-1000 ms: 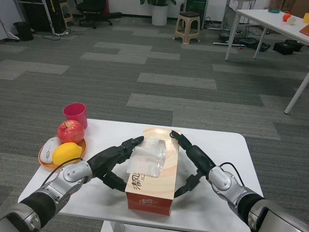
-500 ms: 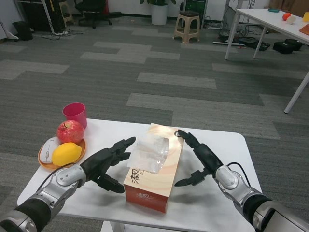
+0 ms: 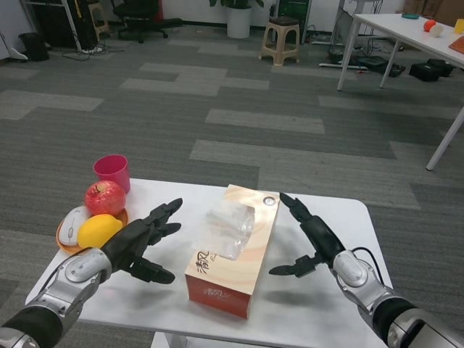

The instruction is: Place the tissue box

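Resting flat on the white table, the tissue box looks already placed, with the left hand and right hand spread empty either side, so drawing both arms clear seems next.

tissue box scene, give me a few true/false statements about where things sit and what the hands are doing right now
1. The tissue box rests on the white table with neither hand touching it. True.
2. The left hand grips the side of the box. False: it is open, fingers spread, apart from the box.
3. The right hand is to the right of the box, holding nothing. True.
4. The pink cup lies tipped over on the orange plate. False: it stands upright on the table behind the plate.
5. An apple and a lemon sit on the plate. True.
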You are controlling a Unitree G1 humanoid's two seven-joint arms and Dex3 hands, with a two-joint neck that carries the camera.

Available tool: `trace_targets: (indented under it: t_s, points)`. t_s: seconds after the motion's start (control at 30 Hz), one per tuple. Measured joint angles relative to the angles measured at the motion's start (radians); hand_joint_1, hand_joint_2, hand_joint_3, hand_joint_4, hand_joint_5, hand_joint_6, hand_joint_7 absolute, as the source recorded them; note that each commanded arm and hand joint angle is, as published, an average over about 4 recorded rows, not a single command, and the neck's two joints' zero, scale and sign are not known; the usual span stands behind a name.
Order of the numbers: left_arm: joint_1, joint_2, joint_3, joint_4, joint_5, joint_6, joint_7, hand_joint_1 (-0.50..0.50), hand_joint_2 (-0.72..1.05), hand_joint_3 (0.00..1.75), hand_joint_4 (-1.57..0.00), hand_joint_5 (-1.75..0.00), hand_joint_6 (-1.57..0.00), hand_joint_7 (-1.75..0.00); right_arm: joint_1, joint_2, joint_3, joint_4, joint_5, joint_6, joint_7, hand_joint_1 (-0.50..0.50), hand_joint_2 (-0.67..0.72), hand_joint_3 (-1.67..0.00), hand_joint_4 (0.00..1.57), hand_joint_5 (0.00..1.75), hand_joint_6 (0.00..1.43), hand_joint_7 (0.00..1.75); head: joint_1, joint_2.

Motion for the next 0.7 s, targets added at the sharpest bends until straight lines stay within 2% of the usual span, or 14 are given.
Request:
trace_targets:
  t_s: [0.1,0.3,0.4,0.5,0.57,0.7]
  points:
    - [0.001,0.0,0.001,0.0,0.0,0.0,0.0,0.5,0.69,0.07,0.0,-0.51,0.0,0.0,0.001,0.0,0.0,-0.02,-0.001,0.0,0.0,-0.46,-0.29,-0.48,0.0,0.0,0.0,0.07,0.001,0.0]
    - [0.011,-0.001,0.05,-0.014,0.0,0.0,-0.001,0.5,0.69,0.0,0.0,-0.51,0.0,0.0,0.007,0.0,-0.03,-0.066,-0.004,0.0,0.007,-0.46,-0.3,-0.48,0.0,0.0,0.0,0.07,0.004,0.002]
    - [0.03,-0.001,0.1,-0.044,0.0,0.001,-0.003,0.5,0.69,0.04,0.0,-0.51,0.0,0.0,0.021,-0.003,-0.071,-0.094,-0.006,0.0,0.011,-0.46,-0.35,-0.48,0.0,0.0,0.0,0.07,0.006,0.003]
    - [0.055,-0.002,0.16,-0.083,0.0,0.001,-0.004,0.5,0.69,0.02,0.0,-0.51,0.0,0.0,0.041,-0.012,-0.123,-0.13,-0.009,0.001,0.016,-0.46,-0.35,-0.48,0.0,0.0,0.0,0.07,0.005,0.001]
    - [0.07,-0.001,0.205,-0.112,0.0,0.002,-0.003,0.5,0.69,0.07,0.0,-0.51,0.0,0.0,0.056,-0.02,-0.161,-0.157,-0.011,0.001,0.018,-0.46,-0.35,-0.48,0.0,0.0,0.0,0.07,0.004,0.0]
    - [0.095,-0.002,0.281,-0.177,-0.008,0.002,-0.002,0.5,0.69,0.02,0.0,-0.51,0.0,0.0,0.084,-0.029,-0.238,-0.214,-0.012,0.001,0.02,-0.46,-0.35,-0.48,0.0,0.0,0.0,0.07,0.003,-0.002]
